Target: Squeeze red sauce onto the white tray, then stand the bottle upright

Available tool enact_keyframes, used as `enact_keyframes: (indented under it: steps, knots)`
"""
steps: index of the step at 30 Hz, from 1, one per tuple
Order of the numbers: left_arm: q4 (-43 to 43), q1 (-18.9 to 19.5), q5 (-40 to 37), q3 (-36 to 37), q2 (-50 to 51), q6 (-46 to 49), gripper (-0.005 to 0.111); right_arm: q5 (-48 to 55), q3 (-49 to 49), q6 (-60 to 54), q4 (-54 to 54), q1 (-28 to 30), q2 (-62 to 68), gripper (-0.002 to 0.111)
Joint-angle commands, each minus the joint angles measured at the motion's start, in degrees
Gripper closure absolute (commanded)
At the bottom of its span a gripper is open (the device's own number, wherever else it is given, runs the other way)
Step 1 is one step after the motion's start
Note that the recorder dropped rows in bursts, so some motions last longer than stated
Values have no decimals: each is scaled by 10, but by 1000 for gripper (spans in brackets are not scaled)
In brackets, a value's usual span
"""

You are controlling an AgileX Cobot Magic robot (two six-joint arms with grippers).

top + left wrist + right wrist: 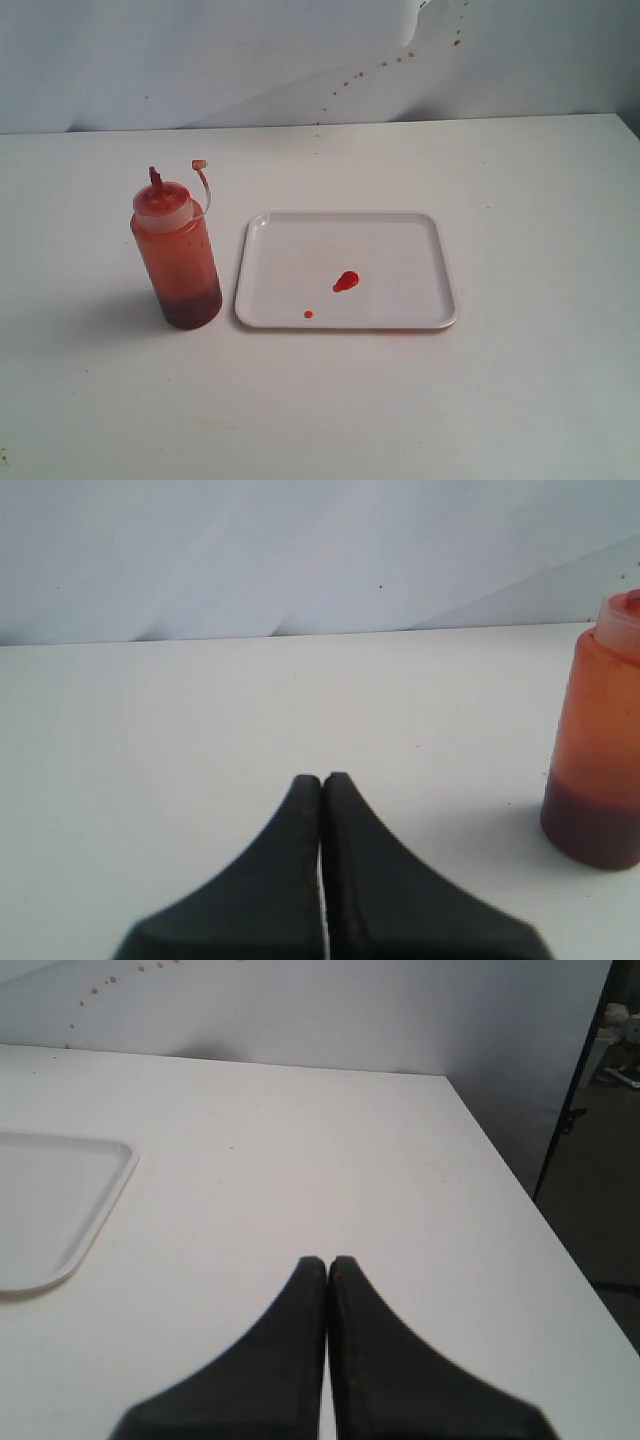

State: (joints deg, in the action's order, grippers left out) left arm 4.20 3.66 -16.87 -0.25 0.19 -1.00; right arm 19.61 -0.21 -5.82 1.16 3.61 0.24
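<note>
The bottle (178,255) stands upright on the table left of the white tray (420,240), its small cap hanging off on its tether. On the tray lie a blob of red sauce (346,282) and a tinier dot near the front rim. Neither arm shows in the exterior view. The left wrist view has my left gripper (323,780) shut and empty over bare table, with the bottle (598,740) off to one side, apart from it. My right gripper (327,1262) is likewise shut on nothing, with a corner of the white tray (70,1190) beside it.
Brownish-red specks (400,58) dot the pale back wall. The white table (520,400) carries only the bottle and tray. In the right wrist view the table's edge (540,1220) drops off to a dark floor with a black post.
</note>
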Motion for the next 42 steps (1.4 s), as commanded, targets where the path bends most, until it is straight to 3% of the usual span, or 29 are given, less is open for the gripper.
enact_keyframes:
  steps: [1, 16, 24, 42]
  knots:
    - [-4, 1, 3, 3, -2, -1, 107, -6, 2, 2, -5, 4, -2, 108]
    - [-4, 0, 3, 3, -2, -1, 107, -6, 2, 2, -5, 4, -2, 108]
    - [-4, -45, 3, 3, -2, -1, 107, -6, 2, 2, -5, 4, -2, 108]
    - [-4, -45, 3, 3, -2, -1, 107, -6, 2, 2, -8, 4, -2, 108]
